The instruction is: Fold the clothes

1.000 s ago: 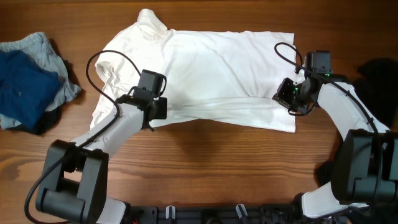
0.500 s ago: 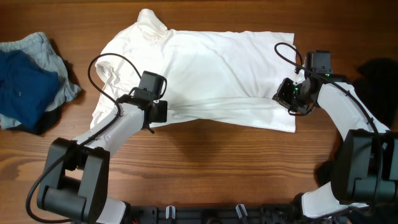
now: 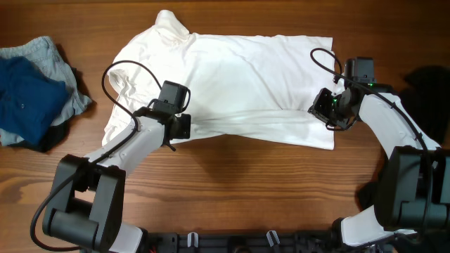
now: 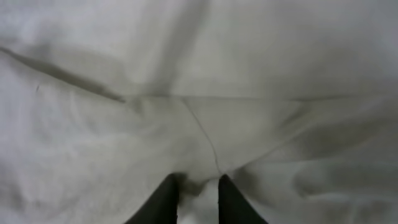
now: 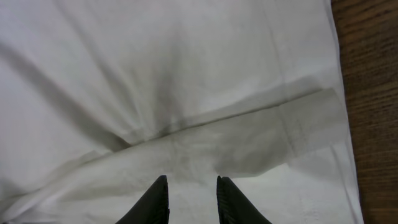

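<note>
White shirt (image 3: 239,77) lies spread flat mid-surface (image 3: 232,190); navy garment (image 3: 24,98) is heaped on a light-blue garment (image 3: 49,53) at the left edge, and a black garment (image 3: 429,81) sits at the right edge. Left pincer (image 4: 194,199) is on the shirt's near hem, jaws almost together still closing around a small pucker of cloth. Right pincer (image 5: 189,199) is on the shirt's right end by a folded-over strip, jaws a narrow gap apart over cloth; the view is too tight to tell whether it grips.
</note>
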